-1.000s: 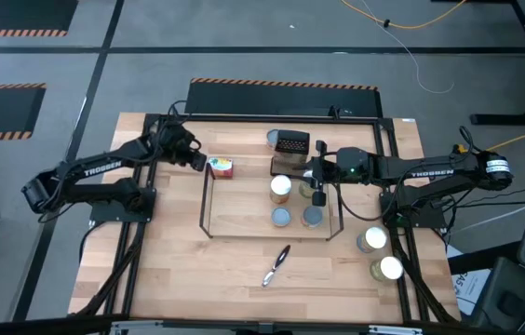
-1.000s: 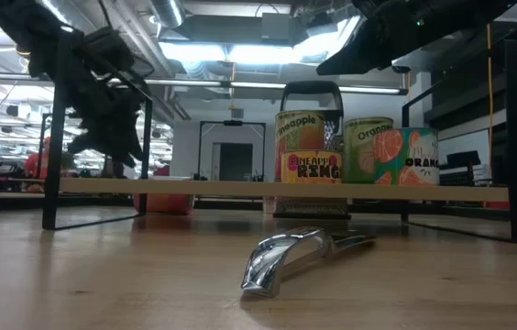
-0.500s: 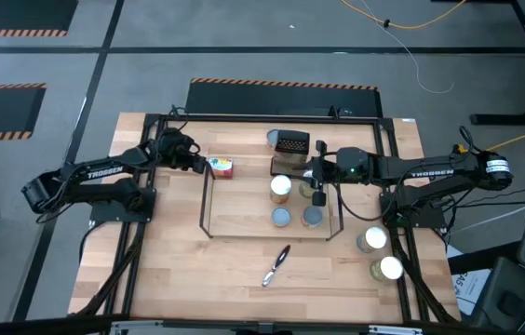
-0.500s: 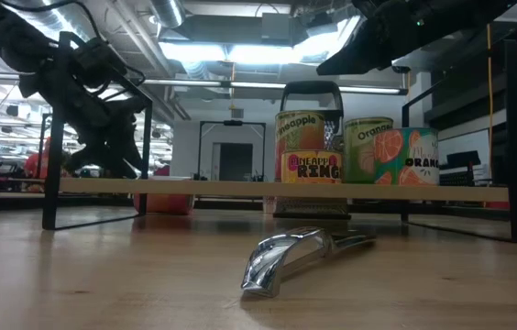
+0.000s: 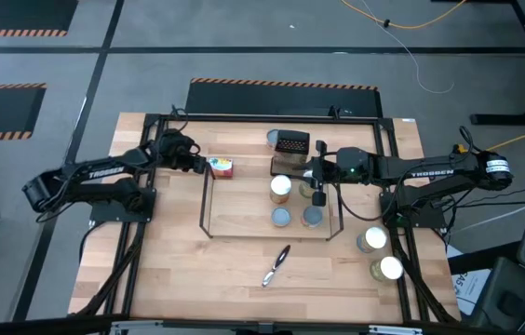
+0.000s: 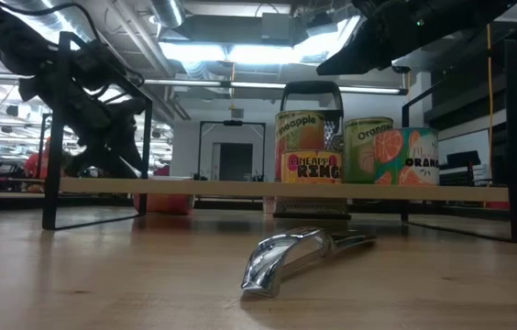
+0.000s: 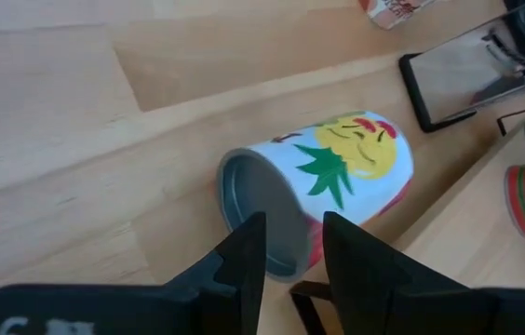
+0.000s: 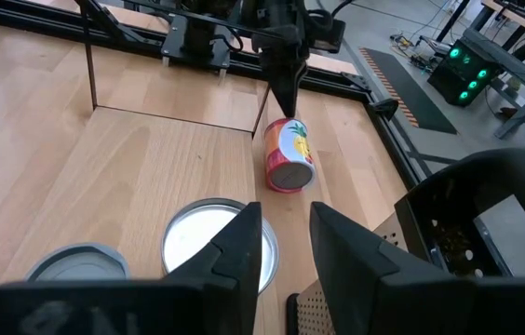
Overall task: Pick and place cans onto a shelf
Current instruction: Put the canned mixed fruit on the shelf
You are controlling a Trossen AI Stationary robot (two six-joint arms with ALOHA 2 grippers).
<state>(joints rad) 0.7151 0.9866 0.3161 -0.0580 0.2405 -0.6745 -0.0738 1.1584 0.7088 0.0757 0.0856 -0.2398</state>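
The pineapple can [image 7: 323, 186] lies on its side just outside the shelf [image 5: 208, 200]. It is rigid, smooth and likely to roll. Grip across its curved wall; the left gripper [image 7: 292, 253] hovers above it, fingers narrowly parted, empty.

Grey floor [image 5: 244, 42] with orange-black hazard stripes [image 5: 283, 85] past the far edge; yellow cable [image 5: 402, 23] far right; bright ceiling lights [image 6: 240, 52], exposed ducts.
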